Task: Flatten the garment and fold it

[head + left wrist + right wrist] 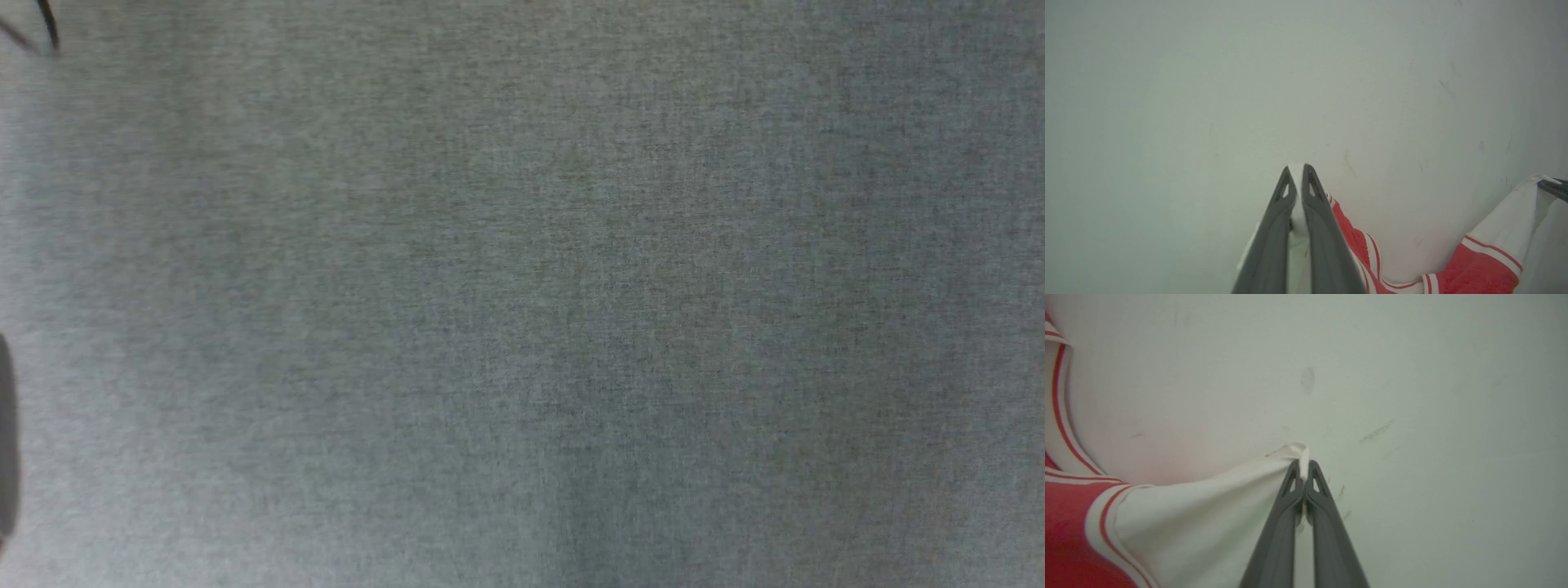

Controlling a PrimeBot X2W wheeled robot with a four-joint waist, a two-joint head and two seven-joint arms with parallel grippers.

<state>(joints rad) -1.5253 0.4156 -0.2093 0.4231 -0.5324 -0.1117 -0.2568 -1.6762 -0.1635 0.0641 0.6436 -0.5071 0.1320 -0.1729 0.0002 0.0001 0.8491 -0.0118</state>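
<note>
In the left wrist view my left gripper point(1298, 169) is shut on a white fold of the garment point(1478, 269), a red T-shirt with white sleeves and red-white striped trim. The cloth hangs from the fingertips in front of a pale surface. In the right wrist view my right gripper point(1302, 463) is shut on the edge of a white sleeve point(1200, 514), which stretches left toward the red body point(1069, 531). At the left wrist view's right edge, dark fingers point(1555, 188) pinch the other white sleeve.
A pale, lightly scuffed surface point(1208, 81) lies beyond both grippers, seen too in the right wrist view point(1412, 375). The head view is a blurred grey woven surface point(522, 294) with a dark shape point(6, 433) at its left edge.
</note>
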